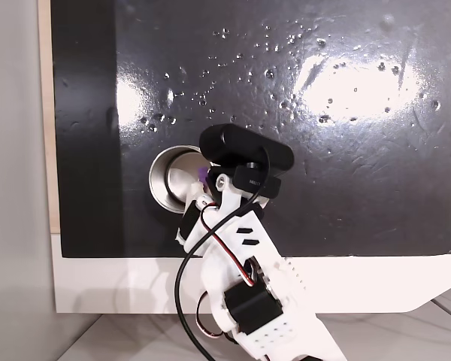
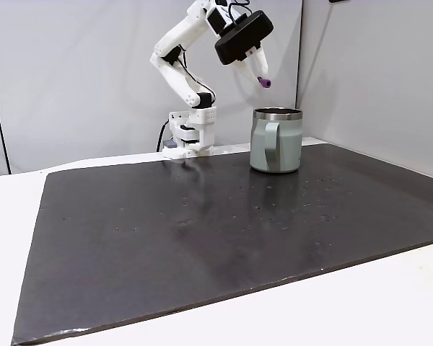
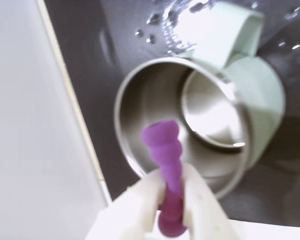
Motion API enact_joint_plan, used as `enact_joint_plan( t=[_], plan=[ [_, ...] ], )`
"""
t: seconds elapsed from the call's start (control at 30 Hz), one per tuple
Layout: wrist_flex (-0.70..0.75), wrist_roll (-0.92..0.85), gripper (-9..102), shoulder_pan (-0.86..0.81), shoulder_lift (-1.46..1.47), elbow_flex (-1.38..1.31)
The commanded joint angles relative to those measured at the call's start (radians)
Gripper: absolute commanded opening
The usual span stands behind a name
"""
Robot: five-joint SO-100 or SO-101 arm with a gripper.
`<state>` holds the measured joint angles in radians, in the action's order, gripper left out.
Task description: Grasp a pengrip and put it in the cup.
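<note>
Landmark: we place everything against the cup (image 2: 276,140), a metal mug with a pale green outside, a shiny inside and a flat side handle, standing upright on the black mat (image 2: 202,231).
Mat: in a fixed view from above we see the cup (image 1: 169,178) near the mat's (image 1: 346,150) left edge, close to the mat's near border; its right part is hidden by the arm.
Arm base: in a fixed view from the side we see the white base (image 2: 191,133) to the left of the cup, at the far edge of the mat.
Gripper: we see the gripper (image 3: 174,197) above the cup's open mouth, its two white fingers (image 3: 147,205) pressed against the pengrip from both sides.
Pengrip: the purple ribbed tube (image 3: 167,167) is pinched at its middle, one end jutting past the fingertips toward the cup's (image 3: 200,115) inside; from the side it (image 2: 264,82) hangs in the air just above the left part of the cup's mouth, clear of the cup.
Camera body: a black housing (image 2: 243,37) rides on the arm above the cup.
</note>
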<state>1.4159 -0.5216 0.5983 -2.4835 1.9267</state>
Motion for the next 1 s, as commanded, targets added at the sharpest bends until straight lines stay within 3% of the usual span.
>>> enact_joint_plan(
  t=[0.0,0.37,0.63,0.97],
  plan=[
    [-0.109,0.086,0,0.034,0.023,-0.015],
    [-0.202,0.153,0,0.071,0.08,0.008],
    [-0.17,0.167,19,0.071,0.034,0.023],
    [-0.147,0.143,21,0.071,0.021,0.023]
  ],
)
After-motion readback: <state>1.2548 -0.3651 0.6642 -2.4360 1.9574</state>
